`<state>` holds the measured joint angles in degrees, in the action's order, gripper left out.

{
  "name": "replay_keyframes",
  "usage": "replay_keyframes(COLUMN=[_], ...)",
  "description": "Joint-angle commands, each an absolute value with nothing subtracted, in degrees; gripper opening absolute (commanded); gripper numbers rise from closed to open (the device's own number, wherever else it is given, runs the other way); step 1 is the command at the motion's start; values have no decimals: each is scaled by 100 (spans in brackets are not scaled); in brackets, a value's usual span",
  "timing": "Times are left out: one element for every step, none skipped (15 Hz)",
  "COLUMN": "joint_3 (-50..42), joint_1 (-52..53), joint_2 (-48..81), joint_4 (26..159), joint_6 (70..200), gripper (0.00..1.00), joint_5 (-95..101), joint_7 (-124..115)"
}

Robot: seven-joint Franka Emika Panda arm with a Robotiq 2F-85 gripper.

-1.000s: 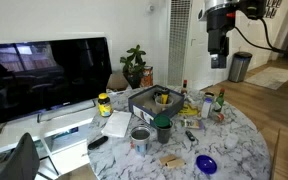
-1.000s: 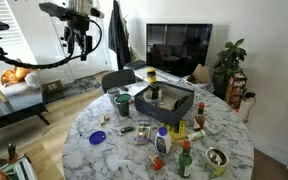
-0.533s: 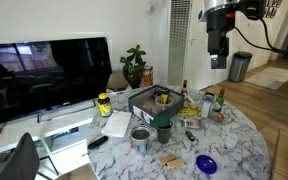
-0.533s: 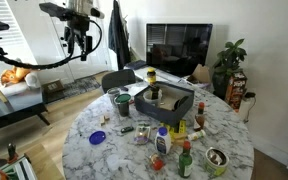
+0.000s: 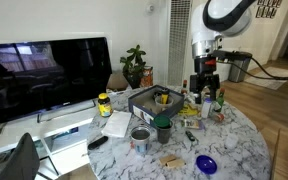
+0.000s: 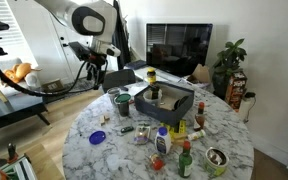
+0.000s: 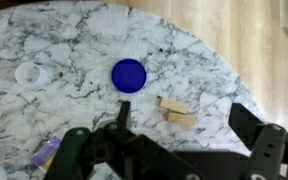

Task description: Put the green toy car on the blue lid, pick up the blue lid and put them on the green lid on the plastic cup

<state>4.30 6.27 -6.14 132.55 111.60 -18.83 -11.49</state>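
The blue lid [image 7: 129, 74] lies flat on the marble table, just beyond my fingers in the wrist view. It also shows near the table's edge in both exterior views [image 5: 206, 163] [image 6: 97, 137]. The plastic cup [image 5: 163, 129] [image 6: 122, 104] stands upright with the green lid [image 5: 163, 121] on top. My gripper [image 7: 184, 125] [image 5: 206, 80] [image 6: 94, 72] is open and empty. It hangs well above the table. I can make out the green toy car among the clutter.
Two small wooden blocks [image 7: 176, 110] lie between my fingers' line and the blue lid. A white cap [image 7: 28, 74] lies to the lid's left. A silvery can [image 5: 140, 138], a dark tray [image 5: 156, 100] and bottles [image 5: 210, 103] crowd the table's middle.
The arm has come down from high above the table to a lower height, closer to the table's cluttered middle. Nothing on the table has moved.
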Motion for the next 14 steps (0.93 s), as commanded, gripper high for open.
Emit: replay_keyframes(joint_3=[542,552,547,544,541,530,514,507,491,520,518,518,518,519], joint_1=[599,623,633,644,653,663,669,657,643,618,617,617,617,617], joint_2=[-15,193,394,584,773,931,1064,1182,1308,1091,1171,1186,1175,1157], joint_4=[13657,13744,13789,13821,13784,13834,13815,13769,13771,13791,13781,13771,13758,13750], joint_6=[12785,13301,13665,13939,14108,14272,14346,14361,14391,14248,14257,14257,14257,14257], gripper=[100,100,100,100,100,100,100,100,100,100,100,100,100,100], joint_5=[-1859,-1850,-1813,-1801,-1821,-1768,-1740,-1783,-1792,-1840,-1840,-1840,-1840,-1840], joint_7=[-1521,-1558,-1627,-1682,-1696,-1766,-1838,-1817,-1829,-1685,-1689,-1688,-1688,-1688])
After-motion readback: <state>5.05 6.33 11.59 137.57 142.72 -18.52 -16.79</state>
